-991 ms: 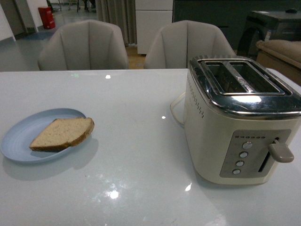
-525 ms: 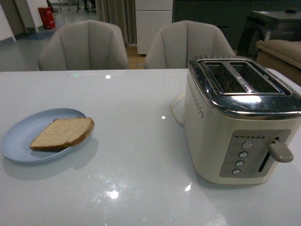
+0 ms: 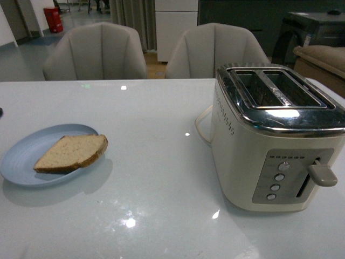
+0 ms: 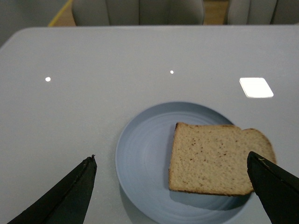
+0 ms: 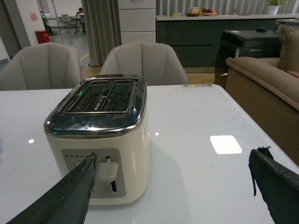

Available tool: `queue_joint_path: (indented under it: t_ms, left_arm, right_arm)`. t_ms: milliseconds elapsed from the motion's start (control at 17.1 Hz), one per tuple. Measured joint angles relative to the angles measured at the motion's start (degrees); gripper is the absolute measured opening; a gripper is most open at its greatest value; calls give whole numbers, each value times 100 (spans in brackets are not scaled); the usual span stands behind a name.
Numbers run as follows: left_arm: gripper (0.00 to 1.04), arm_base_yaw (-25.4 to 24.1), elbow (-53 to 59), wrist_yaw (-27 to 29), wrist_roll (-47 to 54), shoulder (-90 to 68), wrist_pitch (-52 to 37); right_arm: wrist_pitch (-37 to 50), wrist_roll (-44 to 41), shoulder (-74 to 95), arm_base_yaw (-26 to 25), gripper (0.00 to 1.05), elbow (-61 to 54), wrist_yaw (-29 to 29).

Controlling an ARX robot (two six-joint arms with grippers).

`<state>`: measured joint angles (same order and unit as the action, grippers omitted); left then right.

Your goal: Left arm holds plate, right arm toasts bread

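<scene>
Holding left gripper (image 4: 171, 157) jaws wide, framing bread (image 4: 212, 158) lying on plate (image 4: 140, 154), touching neither. Holding right gripper (image 5: 173, 154) jaws wide too, facing toaster (image 5: 133, 140).

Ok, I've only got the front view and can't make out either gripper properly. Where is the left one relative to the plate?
Observer: In the left wrist view the left gripper is open and holding nothing. The plate and the bread lie ahead of it, framed between its fingers.
Operator: And the right one?
Observer: The right wrist view shows the right gripper open and empty. It faces the lever side of the toaster and isn't touching it.
</scene>
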<state>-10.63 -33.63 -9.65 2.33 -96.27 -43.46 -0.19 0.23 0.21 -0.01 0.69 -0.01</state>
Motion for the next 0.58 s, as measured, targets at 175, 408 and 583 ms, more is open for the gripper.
queue_joint_path:
  t_ms: [175, 408, 583]
  left_arm:
    - [98, -46, -1257, -162, 304, -1502, 457]
    - [98, -120, -2509, -243, 708, -2879, 756]
    - [98, -459, -3047, -337, 527, -3460, 702]
  right_arm:
    - [0, 0, 0, 0, 98, 0, 0]
    - [0, 0, 0, 0, 98, 0, 0]
    - [0, 0, 0, 0, 98, 0, 0]
